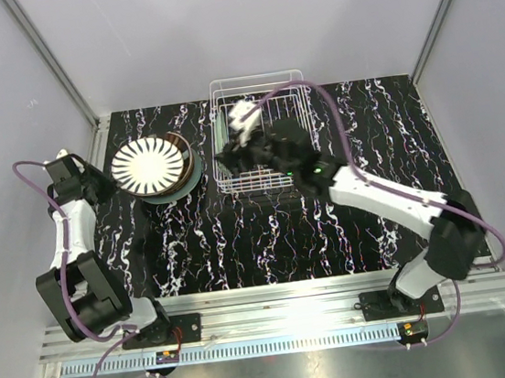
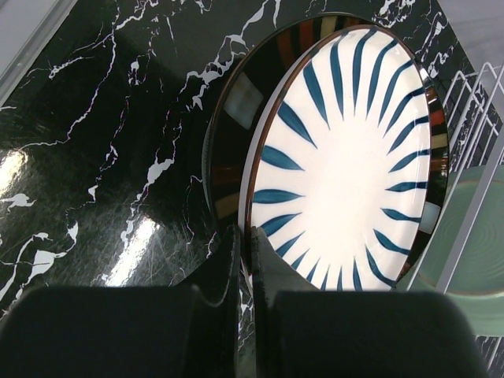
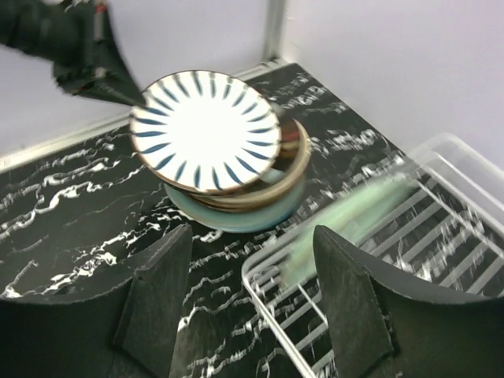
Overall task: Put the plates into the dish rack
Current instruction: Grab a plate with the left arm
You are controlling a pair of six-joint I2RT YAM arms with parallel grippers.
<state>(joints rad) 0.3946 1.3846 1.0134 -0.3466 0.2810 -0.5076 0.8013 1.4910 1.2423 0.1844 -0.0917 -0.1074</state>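
A stack of plates [image 1: 167, 186] lies at the left of the table. The top one, white with blue stripes [image 1: 147, 163] [image 2: 354, 157] [image 3: 206, 130], is tilted up off a dark plate [image 2: 236, 102]. My left gripper [image 1: 111, 180] [image 2: 246, 244] is shut on its near rim. The white wire dish rack [image 1: 263, 84] [image 3: 315, 331] stands at the back centre, with a pale green plate [image 3: 354, 216] [image 2: 472, 252] standing in it. My right gripper [image 1: 226, 160] [image 3: 252, 264] hangs open over the rack's left corner, holding nothing.
Grey walls and metal posts close in the table at the back and both sides. The stack sits close beside the rack's left wall [image 2: 472, 94]. My right arm [image 1: 392, 195] stretches across the right half of the black marbled table [image 1: 267, 233].
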